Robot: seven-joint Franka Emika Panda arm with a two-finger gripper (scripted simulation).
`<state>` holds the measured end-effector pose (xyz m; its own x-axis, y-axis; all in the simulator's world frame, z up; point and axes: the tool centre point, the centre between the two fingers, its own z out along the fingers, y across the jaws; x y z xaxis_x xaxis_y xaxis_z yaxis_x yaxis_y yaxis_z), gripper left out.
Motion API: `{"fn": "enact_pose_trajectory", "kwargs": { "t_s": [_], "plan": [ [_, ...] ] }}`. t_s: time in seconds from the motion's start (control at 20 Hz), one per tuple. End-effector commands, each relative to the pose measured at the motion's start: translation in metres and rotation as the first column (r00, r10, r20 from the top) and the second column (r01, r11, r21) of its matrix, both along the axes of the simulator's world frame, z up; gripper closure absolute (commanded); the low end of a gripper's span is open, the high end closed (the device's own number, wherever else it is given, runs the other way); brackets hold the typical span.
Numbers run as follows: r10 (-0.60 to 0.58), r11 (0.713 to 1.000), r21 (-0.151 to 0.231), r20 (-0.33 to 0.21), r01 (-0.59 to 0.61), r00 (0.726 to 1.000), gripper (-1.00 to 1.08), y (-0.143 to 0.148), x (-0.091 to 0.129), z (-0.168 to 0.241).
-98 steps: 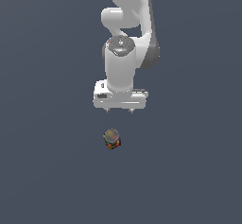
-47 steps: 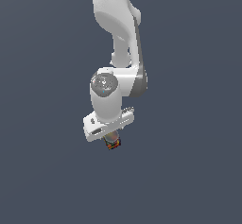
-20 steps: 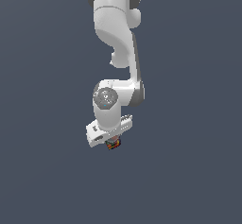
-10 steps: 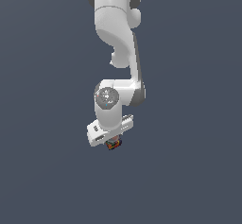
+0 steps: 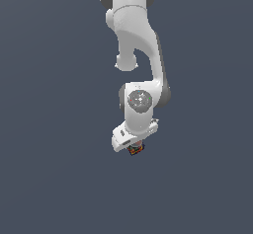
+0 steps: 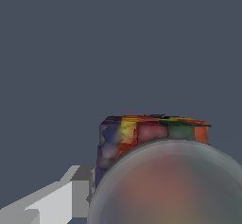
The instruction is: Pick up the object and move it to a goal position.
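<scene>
The object is a tiny dark block with red, orange and green patches. It sits between the fingers under my white gripper, held above the ground. The hand is tilted and covers most of the object in the exterior view. In the wrist view the object fills the near field, with its greyish rounded top blurred right in front of the camera. One light grey finger presses against its side; the other finger is hidden.
The ground is a plain dark blue-grey surface with nothing else on it. The white arm reaches down from the upper edge of the exterior view.
Several seconds ago the gripper hung open above the object, then came down over it. In the last second the wrist and the held object have shifted toward the exterior view's right.
</scene>
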<state>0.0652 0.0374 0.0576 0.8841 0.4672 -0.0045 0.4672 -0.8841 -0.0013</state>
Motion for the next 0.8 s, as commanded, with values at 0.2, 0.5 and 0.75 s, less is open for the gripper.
{"fn": "enact_pose_trajectory", "kwargs": {
  "t_s": [0.2, 0.5, 0.75],
  "plan": [
    [0.002, 1.000, 0.001, 0.004, -0.002, 1.000, 1.08, 0.074, -0.003, 0.004],
    [0.002, 1.000, 0.001, 0.004, -0.002, 1.000, 1.08, 0.112, -0.003, 0.005],
    [0.002, 1.000, 0.001, 0.004, -0.002, 1.000, 1.08, 0.118, -0.002, 0.005]
  ]
}}
